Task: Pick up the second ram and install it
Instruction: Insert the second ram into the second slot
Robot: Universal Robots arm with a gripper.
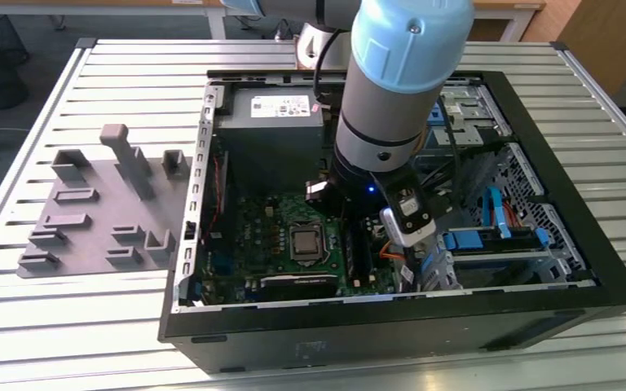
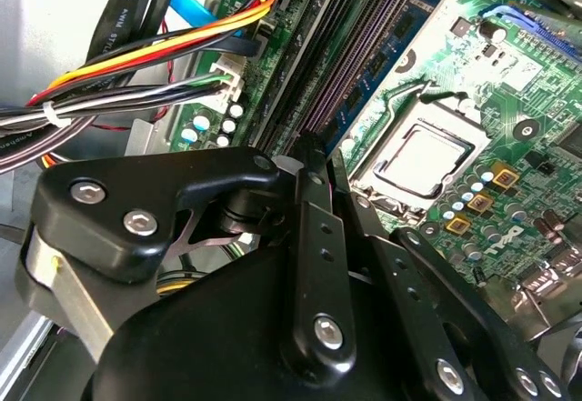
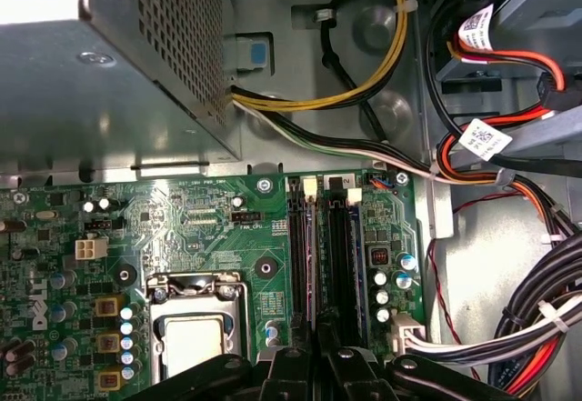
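My gripper (image 1: 371, 244) reaches down inside the open computer case, over the right part of the green motherboard (image 1: 275, 220) in the exterior view. In the first wrist view its black fingers (image 3: 296, 363) straddle a thin dark green edge, the second ram (image 3: 316, 255). The ram stands on edge along the long black memory slots (image 3: 338, 246). In the second wrist view the gripper (image 2: 314, 151) has its fingers pressed close together, pointing at the purple-lined slots (image 2: 364, 65). How deep the ram sits in its slot is hidden.
A grey holder plate (image 1: 95, 220) with upright blocks lies on the slatted table at the exterior view's left. The power supply box (image 1: 270, 130) stands beyond the board. Cable bundles (image 3: 509, 146) and a drive cage (image 1: 498, 236) crowd the slots' other side. The processor socket (image 3: 191, 328) lies beside the slots.
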